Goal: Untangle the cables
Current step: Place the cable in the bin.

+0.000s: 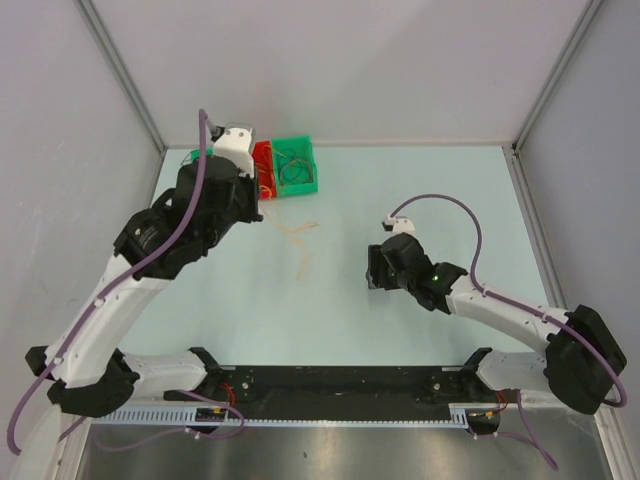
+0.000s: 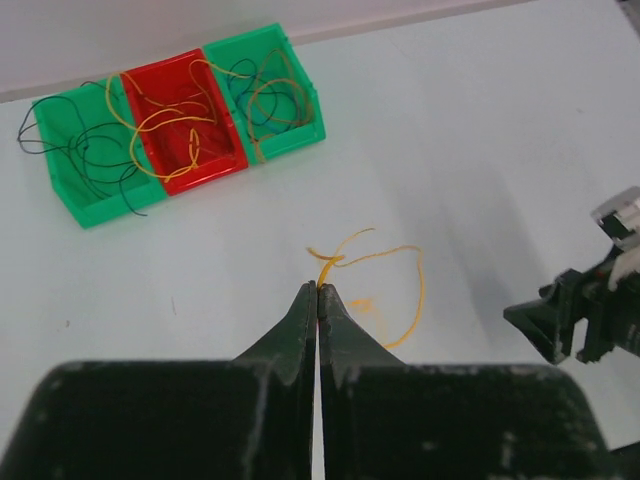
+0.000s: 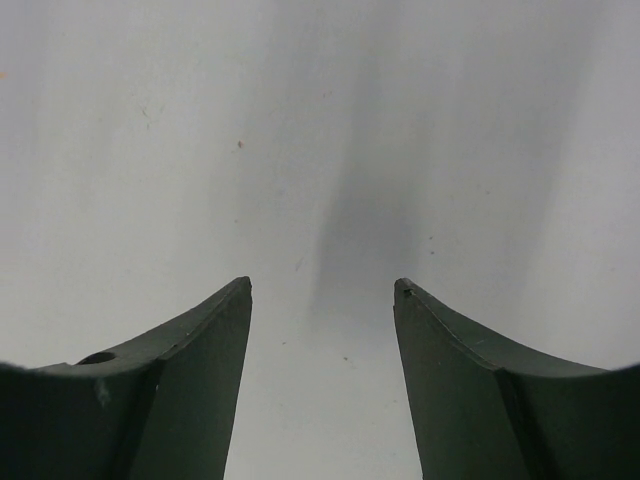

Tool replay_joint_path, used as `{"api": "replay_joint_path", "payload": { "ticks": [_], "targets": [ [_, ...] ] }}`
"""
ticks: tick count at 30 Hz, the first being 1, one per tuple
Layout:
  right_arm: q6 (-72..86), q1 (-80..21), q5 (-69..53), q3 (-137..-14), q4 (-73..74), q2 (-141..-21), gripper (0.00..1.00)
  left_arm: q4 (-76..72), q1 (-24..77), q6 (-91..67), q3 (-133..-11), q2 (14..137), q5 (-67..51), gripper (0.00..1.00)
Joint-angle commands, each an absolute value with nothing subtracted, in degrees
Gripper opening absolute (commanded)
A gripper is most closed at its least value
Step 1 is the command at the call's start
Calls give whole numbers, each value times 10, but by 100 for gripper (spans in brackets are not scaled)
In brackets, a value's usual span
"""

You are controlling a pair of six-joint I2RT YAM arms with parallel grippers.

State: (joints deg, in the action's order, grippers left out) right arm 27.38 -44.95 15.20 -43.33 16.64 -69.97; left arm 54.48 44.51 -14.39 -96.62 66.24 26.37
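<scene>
My left gripper [image 2: 317,286] is shut, pinching the end of a thin orange cable [image 2: 412,287] that curls in a loose loop just beyond the fingertips, above the pale table. The same cable [image 1: 302,243] shows faintly in the top view, between the two arms. More cables, orange, yellow and black, lie tangled in three joined bins: a green one [image 2: 62,176], a red one [image 2: 205,164] and another green one [image 2: 303,127]. My right gripper [image 3: 322,286] is open over bare table with nothing between its fingers; it sits to the right of the cable [image 1: 374,268].
The bins [image 1: 300,188] stand at the back left near the enclosure wall. The left arm [image 1: 200,215] covers part of them from above. The right gripper's black body [image 2: 575,320] shows at the right edge of the left wrist view.
</scene>
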Motion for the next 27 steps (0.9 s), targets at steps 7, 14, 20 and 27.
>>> {"api": "replay_joint_path", "payload": {
  "ticks": [7, 14, 20, 27],
  "targets": [
    [300, -436, 52, -346, 5, -709, 63, 461, 294, -91, -997, 696, 213, 0],
    [307, -382, -49, -315, -92, -732, 62, 418, 198, -83, -1030, 744, 167, 0],
    [312, -344, -114, -310, -118, -761, 61, 388, 116, -106, -1077, 797, 138, 0],
    [314, -323, -150, -309, -128, -779, 61, 375, 41, -132, -1172, 888, 111, 0]
  ]
}}
